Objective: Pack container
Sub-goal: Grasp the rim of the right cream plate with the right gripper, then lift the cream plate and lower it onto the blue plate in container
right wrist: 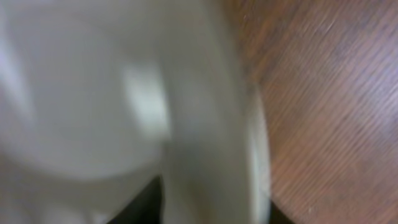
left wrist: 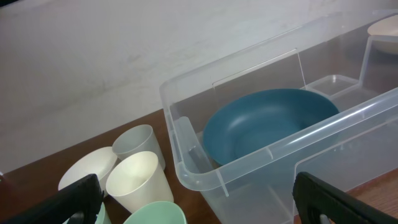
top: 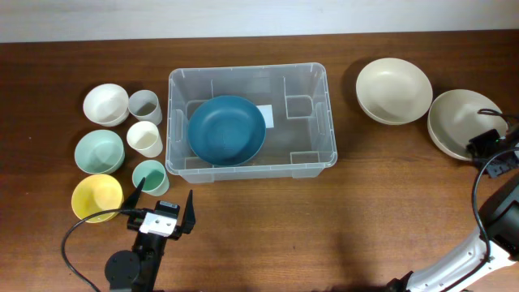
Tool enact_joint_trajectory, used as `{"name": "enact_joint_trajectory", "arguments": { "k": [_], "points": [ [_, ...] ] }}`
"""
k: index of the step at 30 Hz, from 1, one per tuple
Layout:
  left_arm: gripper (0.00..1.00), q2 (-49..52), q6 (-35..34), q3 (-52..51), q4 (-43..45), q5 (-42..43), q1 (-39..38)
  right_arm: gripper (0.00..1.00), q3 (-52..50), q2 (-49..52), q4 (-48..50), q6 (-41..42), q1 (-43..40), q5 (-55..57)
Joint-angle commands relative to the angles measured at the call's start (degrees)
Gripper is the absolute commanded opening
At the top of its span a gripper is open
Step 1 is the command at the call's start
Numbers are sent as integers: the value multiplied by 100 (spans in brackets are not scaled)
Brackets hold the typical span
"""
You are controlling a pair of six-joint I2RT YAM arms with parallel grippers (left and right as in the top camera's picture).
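The overhead camera looks straight down on the table [top: 268,235] from well above and takes in most of it, with the container [top: 251,166] near the middle. The left wrist camera sits low at 7 o'clock of the container, close to its corner, facing 1 o'clock toward the wall [left wrist: 93,56]. These 2 views share the container, the blue bowl [top: 226,130] and the cream cup [top: 144,138] at 9 o'clock. The right wrist camera, at 3 o'clock, is so near a pale bowl [right wrist: 93,93] that it blurs.
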Motion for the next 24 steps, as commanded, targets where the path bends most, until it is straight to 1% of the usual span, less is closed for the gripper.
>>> {"name": "enact_joint_trajectory", "arguments": {
  "k": [1,2,4,7,11,18,24],
  "points": [
    [100,-33,-15,-11,-31,61,35,20,-44,168,-39,236,-256,-37],
    [100,-33,-15,-11,-31,61,35,15,-44,168,-42,236,-308,-81],
    [100,-33,-15,-11,-31,61,35,8,-44,168,-70,236,-448,-140],
    [100,-33,-15,-11,-31,61,35,4,-39,168,-133,236,-664,-210],
    [100,-33,-15,-11,-31,61,35,4,28,166,-236,234,-944,-573],
    [100,-33,-15,-11,-31,61,35,4,457,61,-442,151,-1233,-1775],
    [100,-33,-15,-11,-31,61,35,4,1117,-402,-968,168,-1314,-2122]
  ]
}}
